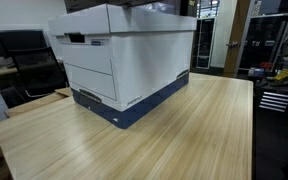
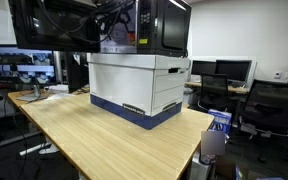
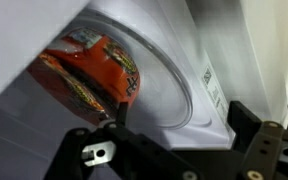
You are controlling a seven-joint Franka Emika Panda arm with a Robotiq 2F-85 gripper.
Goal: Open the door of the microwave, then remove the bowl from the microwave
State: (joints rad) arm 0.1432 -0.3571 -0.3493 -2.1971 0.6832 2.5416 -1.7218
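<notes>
The black microwave [image 2: 162, 25] stands on top of a white and blue cardboard box [image 2: 134, 85]. Its door [image 2: 49, 25] is swung open to the side. My arm reaches into the cavity, and the gripper shows at the opening in the second exterior view. In the wrist view I see the white interior and the round glass turntable [image 3: 169, 85]. An orange-red patterned bowl [image 3: 89, 70] lies tilted on the turntable at the upper left. My gripper [image 3: 176, 118] is open, with its left finger close beside the bowl's rim and nothing between the fingers.
The box [image 1: 124, 65] sits on a light wooden table [image 1: 184, 135]. Desks, monitors [image 2: 24, 60] and office chairs [image 2: 269, 100] stand around it. The microwave's inner walls close in around the gripper.
</notes>
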